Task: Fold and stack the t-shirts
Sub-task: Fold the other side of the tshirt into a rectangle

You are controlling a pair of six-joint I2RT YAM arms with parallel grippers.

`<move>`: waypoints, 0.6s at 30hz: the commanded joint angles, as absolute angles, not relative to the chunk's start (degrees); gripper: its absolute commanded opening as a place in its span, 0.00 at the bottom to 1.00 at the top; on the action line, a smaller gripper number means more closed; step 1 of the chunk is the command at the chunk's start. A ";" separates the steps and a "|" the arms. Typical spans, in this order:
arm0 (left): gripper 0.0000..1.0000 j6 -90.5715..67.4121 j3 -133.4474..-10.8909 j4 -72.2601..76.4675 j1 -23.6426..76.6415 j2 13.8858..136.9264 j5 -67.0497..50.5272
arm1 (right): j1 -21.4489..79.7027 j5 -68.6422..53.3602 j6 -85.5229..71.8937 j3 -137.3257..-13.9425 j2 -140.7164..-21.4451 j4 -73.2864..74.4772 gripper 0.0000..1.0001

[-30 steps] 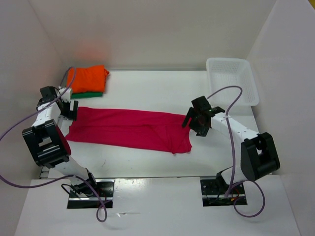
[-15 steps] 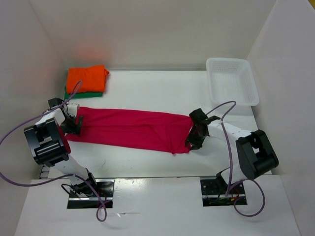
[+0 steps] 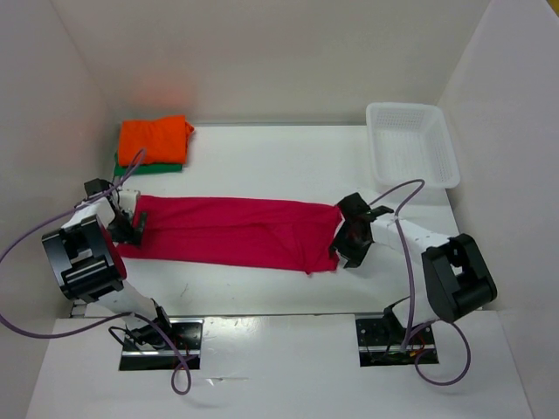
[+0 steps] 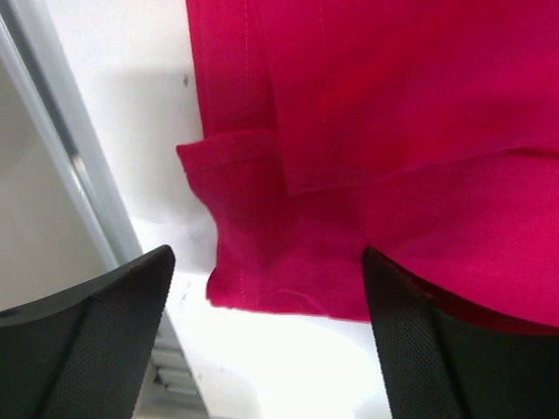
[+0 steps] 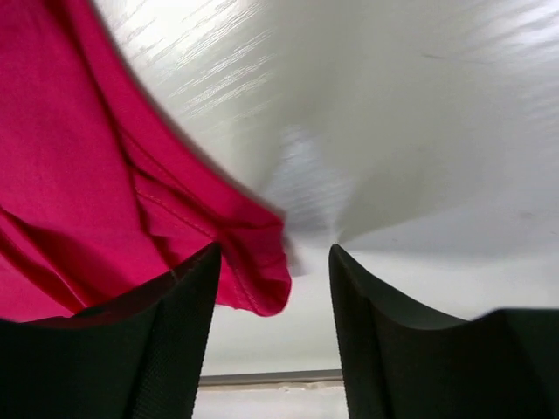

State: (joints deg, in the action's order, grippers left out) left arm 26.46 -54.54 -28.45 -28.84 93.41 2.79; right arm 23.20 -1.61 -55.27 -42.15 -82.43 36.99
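The magenta-red t-shirt (image 3: 227,231) lies as a long folded strip across the table. My left gripper (image 3: 129,223) is low over its left end, open. In the left wrist view the shirt's hem corner (image 4: 262,271) lies between the left gripper's (image 4: 268,279) spread fingers. My right gripper (image 3: 347,240) is at the strip's right end, open. The right wrist view shows the shirt (image 5: 70,175) with its corner hanging beside one finger of the right gripper (image 5: 275,262), not pinched. The orange t-shirt (image 3: 155,138) sits folded on the green t-shirt (image 3: 148,167) at the back left.
A white mesh basket (image 3: 412,144) stands at the back right. White walls close in the table on three sides. The table's metal left edge (image 4: 61,175) runs close to the left gripper.
Both grippers have come down and toward me onto the ends of the magenta-red shirt. The right gripper's jaws stand narrower than a second ago. The shirt's right end has shifted slightly.
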 commanded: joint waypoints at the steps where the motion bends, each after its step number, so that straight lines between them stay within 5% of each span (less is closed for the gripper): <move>1: 0.96 27.42 -57.20 -32.86 -30.15 91.58 6.06 | 23.55 5.35 -57.12 -44.38 -78.06 41.48 0.59; 8: 1.00 26.81 -59.41 -32.87 -30.15 92.29 4.92 | 35.33 13.20 -49.16 -58.96 -74.87 39.14 0.62; 18: 1.00 24.52 -59.94 -32.87 -30.15 91.58 1.94 | 35.33 1.94 -32.35 -78.04 -105.54 34.11 0.55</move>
State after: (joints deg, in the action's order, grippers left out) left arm 26.39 -58.00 -32.03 -29.91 93.27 3.95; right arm 35.38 4.03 -38.24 -74.46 -102.69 35.46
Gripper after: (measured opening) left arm 0.997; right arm 0.559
